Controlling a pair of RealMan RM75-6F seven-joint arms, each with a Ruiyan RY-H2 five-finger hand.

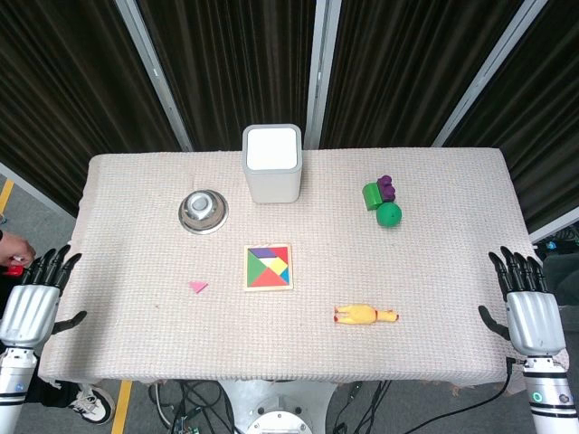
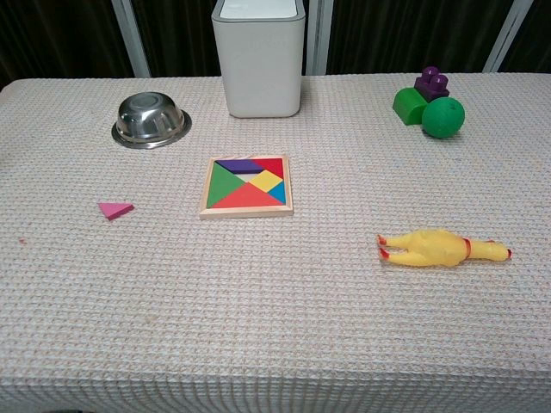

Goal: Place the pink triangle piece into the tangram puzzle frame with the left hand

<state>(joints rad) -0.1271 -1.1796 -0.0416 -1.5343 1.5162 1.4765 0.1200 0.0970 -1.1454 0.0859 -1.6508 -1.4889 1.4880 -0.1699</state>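
Note:
A small pink triangle piece (image 1: 198, 287) (image 2: 115, 209) lies flat on the cloth, left of the tangram puzzle frame (image 1: 269, 268) (image 2: 247, 186). The square wooden frame holds several coloured pieces. My left hand (image 1: 33, 301) hangs off the table's left edge, fingers spread, holding nothing, well left of the triangle. My right hand (image 1: 527, 306) is at the right edge, fingers also apart and empty. Neither hand shows in the chest view.
An upturned steel bowl (image 1: 203, 211) (image 2: 151, 120) sits behind the triangle. A white box (image 1: 271, 163) (image 2: 259, 57) stands at the back centre. Green and purple blocks with a green ball (image 1: 384, 202) (image 2: 430, 105) lie back right. A yellow rubber chicken (image 1: 365, 314) (image 2: 442, 247) lies front right.

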